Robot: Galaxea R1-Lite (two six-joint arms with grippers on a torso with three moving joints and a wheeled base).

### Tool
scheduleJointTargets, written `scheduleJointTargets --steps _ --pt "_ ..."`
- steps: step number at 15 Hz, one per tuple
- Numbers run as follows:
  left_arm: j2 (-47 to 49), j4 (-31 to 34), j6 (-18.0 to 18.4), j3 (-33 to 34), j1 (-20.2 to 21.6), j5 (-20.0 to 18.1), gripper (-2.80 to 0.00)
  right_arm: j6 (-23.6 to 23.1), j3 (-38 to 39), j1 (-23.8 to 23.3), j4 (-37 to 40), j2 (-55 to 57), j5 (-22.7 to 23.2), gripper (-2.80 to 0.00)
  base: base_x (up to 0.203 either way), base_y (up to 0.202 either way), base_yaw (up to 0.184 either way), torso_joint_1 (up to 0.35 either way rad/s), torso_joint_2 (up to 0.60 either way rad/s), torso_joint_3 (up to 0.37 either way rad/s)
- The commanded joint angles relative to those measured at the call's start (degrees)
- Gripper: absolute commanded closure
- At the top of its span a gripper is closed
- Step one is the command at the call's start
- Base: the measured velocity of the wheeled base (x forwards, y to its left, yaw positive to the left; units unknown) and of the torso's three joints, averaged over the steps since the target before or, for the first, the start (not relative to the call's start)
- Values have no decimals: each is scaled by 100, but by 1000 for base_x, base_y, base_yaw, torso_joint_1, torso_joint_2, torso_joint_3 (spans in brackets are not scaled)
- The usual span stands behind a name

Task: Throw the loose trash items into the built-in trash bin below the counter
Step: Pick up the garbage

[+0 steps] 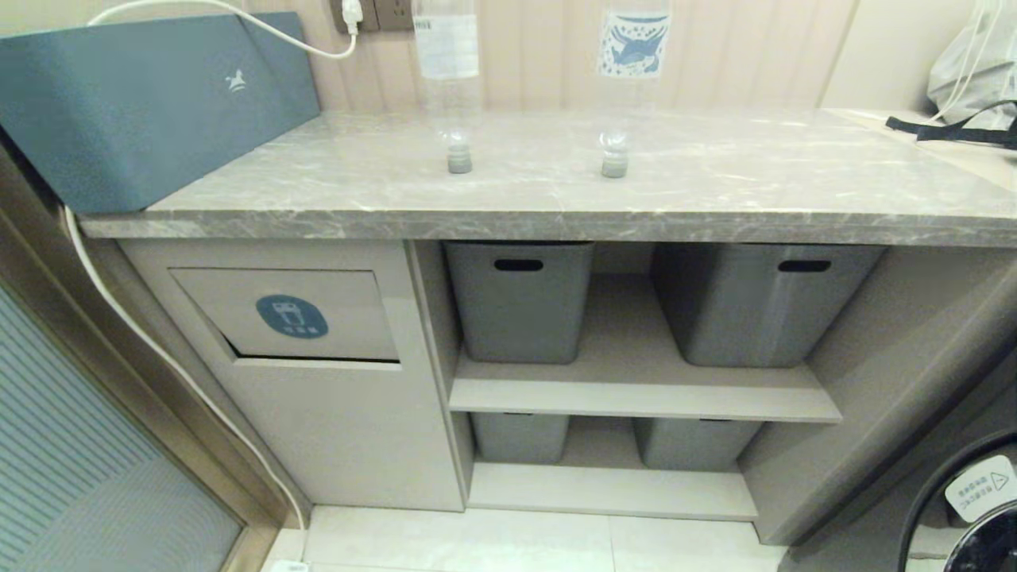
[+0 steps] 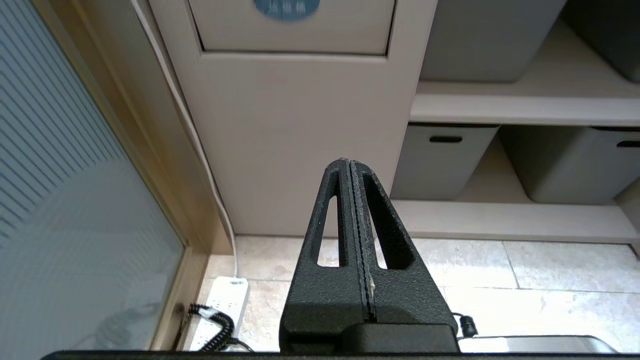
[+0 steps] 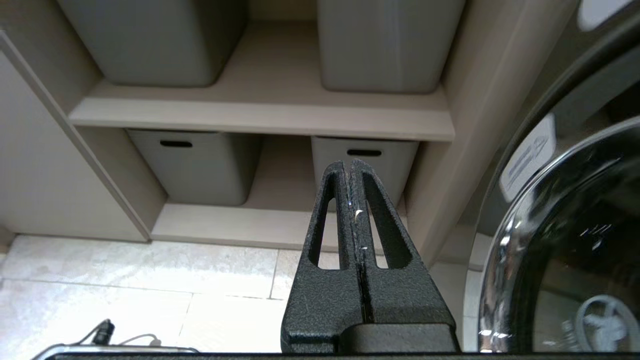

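Note:
Two clear bottles, the left [image 1: 449, 71] and the right [image 1: 632, 71], are on the grey marble counter [image 1: 755, 187]. Their pale caps are down on the slab and their bodies rise out of the top of the head view. Below the counter's left end is the beige built-in trash bin flap [image 1: 286, 314] with a round blue sticker; the flap [image 2: 290, 30] also shows in the left wrist view. My left gripper [image 2: 350, 162] hangs shut and empty low before that cabinet. My right gripper [image 3: 350, 162] hangs shut and empty before the shelves. Neither arm shows in the head view.
A teal box [image 1: 143, 103] lies on the counter's left end. Grey tubs [image 1: 520, 302] sit on two shelves right of the bin. A washing machine door [image 1: 969, 508] is at the right. A white cable [image 1: 159, 349] runs down to a power strip [image 2: 222, 305] beside a glass door [image 1: 71, 445].

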Motion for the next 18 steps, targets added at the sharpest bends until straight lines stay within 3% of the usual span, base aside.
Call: scheduleJointTargets --steps 1,15,18 --pt "8 -7 8 9 0 0 0 -2 0 0 -1 0 2 0 0 0 0 183 -483 -288" --pt "8 -7 35 -5 0 0 0 6 0 0 -1 0 2 0 0 0 0 217 -494 -283" --pt "251 21 0 -518 0 -60 0 6 0 0 -1 0 10 0 0 0 0 227 -488 -258"
